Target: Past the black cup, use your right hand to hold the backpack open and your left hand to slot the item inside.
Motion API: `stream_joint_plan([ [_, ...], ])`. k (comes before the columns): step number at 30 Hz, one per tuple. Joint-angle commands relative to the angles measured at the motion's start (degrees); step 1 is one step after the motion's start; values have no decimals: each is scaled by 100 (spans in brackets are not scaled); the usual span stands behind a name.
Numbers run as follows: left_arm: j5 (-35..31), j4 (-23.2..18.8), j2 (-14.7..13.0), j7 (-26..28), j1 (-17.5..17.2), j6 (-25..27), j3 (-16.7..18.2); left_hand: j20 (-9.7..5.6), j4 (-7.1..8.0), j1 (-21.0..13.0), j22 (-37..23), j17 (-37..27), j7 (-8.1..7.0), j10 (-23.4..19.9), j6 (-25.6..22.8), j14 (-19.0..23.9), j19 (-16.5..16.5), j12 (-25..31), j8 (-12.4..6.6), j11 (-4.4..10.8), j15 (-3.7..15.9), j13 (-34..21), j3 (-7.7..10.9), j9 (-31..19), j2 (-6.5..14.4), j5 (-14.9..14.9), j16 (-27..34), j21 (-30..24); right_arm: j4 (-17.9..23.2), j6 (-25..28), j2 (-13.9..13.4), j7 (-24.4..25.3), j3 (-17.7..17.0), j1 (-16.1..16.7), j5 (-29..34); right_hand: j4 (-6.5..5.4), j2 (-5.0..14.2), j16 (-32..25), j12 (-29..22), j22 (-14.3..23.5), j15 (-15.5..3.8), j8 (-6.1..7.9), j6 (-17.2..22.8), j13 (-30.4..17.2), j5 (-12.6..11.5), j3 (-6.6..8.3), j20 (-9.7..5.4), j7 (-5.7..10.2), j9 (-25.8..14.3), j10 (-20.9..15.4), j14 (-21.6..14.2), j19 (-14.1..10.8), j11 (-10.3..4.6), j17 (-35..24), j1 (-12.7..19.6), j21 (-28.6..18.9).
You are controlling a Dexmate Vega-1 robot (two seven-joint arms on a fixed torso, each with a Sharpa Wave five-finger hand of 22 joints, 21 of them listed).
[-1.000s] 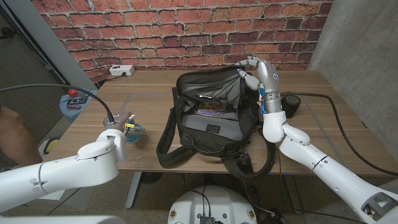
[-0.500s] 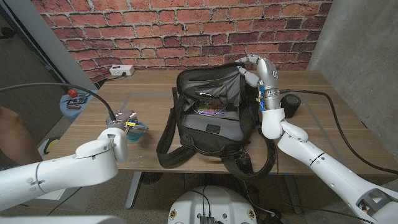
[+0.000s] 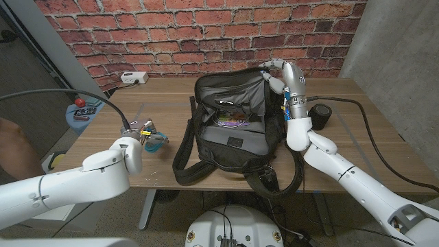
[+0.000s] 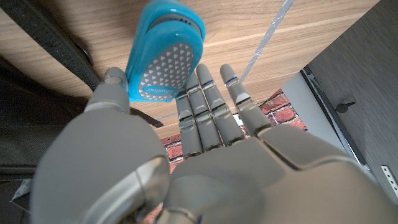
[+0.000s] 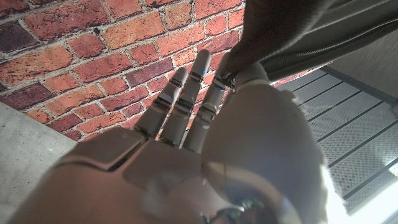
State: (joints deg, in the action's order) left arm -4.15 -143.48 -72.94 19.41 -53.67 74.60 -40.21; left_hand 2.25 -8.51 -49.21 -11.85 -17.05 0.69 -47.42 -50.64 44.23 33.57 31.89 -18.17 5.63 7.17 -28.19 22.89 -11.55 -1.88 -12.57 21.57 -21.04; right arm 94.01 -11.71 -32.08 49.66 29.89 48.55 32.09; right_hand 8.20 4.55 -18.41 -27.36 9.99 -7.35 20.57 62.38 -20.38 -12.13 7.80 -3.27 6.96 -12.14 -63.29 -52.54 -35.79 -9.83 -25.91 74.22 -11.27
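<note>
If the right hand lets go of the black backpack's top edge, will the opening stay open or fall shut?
Probably it sags shut: the backpack looks like soft fabric, and its flap stands up only where the right hand pinches it. Its straps lie limp over the table edge, suggesting floppy material. Pushed, it would likely deform rather than slide cleanly.

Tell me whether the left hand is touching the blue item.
Touching. The left wrist view shows the left hand pinching the blue item between thumb and fingers.
</note>
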Motion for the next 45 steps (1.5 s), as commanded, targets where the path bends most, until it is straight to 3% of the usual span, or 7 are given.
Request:
stream_joint_plan([
  [1, -262, -46, 36, -321, 273, -79, -214, -2, 35, -150, -27, -21, -204, -375, -658, 47, -12, 60, -783, 300, -14, -34, 39, -271, 204, -51, -6, -55, 11, 73, 49, 11, 12, -1, -66, -8, 61, 13, 2, 19, -647, 38, 56, -29, -39, -25, -742, -14, -12, -57, -46, -33, 7, -17, 41, -59],
  [7, -249, -148, 39, -407, 255, -122, -146, 1, 36, -137, -26, -31, -190, -387, -657, 54, -32, 70, -799, 287, -14, -62, 33, -279, 204, -55, -13, -56, 55, 135, 51, -5, -5, 44, -107, -9, 61, 14, 8, 19, -647, 34, 54, -27, -41, -31, -741, -17, -12, -58, -52, -32, 10, -27, 42, -59],
  [19, -266, -737, -87, -395, 219, 184, -64, 5, 54, -87, -23, -40, -166, -388, -658, 50, -65, 82, -832, 270, -22, -119, 27, -295, 214, -63, -44, -60, 114, 154, 30, 7, -38, 127, -160, -11, 71, 35, 15, 19, -648, 31, 61, -37, -46, -40, -741, -16, -13, -55, -54, -32, 10, -41, 52, -59],
  [35, -444, -946, -96, -589, 676, 218, -407, 24, 63, -40, -20, -61, -166, -400, -657, 41, -108, 97, -861, 267, -34, -183, 16, -301, 227, -72, -72, -62, 122, 129, 39, -65, -56, 145, -241, -14, 74, 57, 25, 20, -647, 22, 57, -44, -49, -57, -742, -5, -14, -58, -65, -26, 9, -56, 58, -57],
  [45, -784, -878, -26, -872, 974, -76, -667, 24, 51, -41, -18, -71, -149, -413, -658, 44, -127, 107, -877, 262, -31, -220, 22, -300, 237, -82, -86, -65, 128, 144, 32, -36, -97, 155, -238, -16, 77, 69, 32, 20, -647, 20, 62, -44, -49, -68, -742, -26, -15, -61, -70, -29, 13, -66, 60, -59],
])
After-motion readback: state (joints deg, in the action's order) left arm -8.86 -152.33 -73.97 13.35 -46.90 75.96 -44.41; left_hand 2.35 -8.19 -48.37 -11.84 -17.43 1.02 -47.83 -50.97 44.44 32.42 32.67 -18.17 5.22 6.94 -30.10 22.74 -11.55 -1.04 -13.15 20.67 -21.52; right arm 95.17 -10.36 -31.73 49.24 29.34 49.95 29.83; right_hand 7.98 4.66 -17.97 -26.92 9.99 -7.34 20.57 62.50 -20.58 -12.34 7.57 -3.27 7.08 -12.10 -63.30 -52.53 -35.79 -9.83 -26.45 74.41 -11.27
